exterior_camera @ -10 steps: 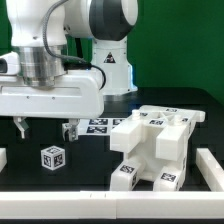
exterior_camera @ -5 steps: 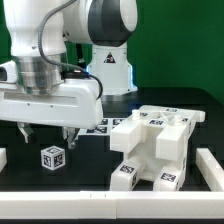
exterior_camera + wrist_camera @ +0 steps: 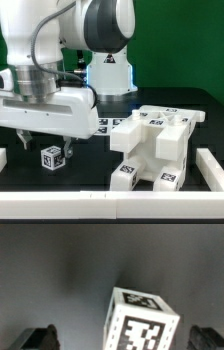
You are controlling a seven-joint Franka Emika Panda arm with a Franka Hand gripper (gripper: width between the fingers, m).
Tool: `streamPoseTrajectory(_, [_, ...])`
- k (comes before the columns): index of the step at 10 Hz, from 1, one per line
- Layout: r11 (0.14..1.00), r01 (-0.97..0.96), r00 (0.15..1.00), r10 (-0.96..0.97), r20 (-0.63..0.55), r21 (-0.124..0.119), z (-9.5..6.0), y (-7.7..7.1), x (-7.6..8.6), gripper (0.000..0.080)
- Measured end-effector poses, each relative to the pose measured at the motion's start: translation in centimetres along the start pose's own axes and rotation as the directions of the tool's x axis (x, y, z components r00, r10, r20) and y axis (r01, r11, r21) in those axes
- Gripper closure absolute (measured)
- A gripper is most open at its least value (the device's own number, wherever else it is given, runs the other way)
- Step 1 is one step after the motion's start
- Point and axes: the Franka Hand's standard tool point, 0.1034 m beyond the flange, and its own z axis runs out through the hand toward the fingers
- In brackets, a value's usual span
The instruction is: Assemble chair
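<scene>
One small tagged block (image 3: pixel 52 157), one joined chair cluster (image 3: pixel 152 143), one robot arm (image 3: pixel 60 70)

I see a black table (image 3: pixel 92 170) carrying a small tagged white block (image 3: pixel 52 157). Well apart, toward the exterior view's right, stands the partly built chair (image 3: pixel 155 145). The marker board (image 3: pixel 106 127) lies flat behind them.

Assembled chair pieces (image 3: pixel 150 140): chunky white plastic, matt, smooth-faced, with black-and-white printed tags. Loose small block (image 3: pixel 52 157): same matt white plastic, tag print flat and without sheen. Robot arm (image 3: pixel 100 25) casing: white, glossy, smooth, with bright highlights. Gripper fingers (image 3: pixel 38 339): silvery grey with dark pads, matt; material not discernible. Table (image 3: pixel 95 165): black, matt, even.
</scene>
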Motion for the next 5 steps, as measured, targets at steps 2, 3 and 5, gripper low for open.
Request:
streamPoseTrajectory(2, [1.000,-0.001,1.000,0.001,0.000,0.000,-0.02,0.11,0.01,0.0198])
streamPoseTrajectory(3, [1.000,-0.001,1.000,0.001,0.000,-0.001,0.02,0.11,-0.01,0.0198])
streamPoseTrajectory(5, [1.000,-0.001,1.000,0.001,0.001,-0.001,0.03,0.12,-0.01,0.0377])
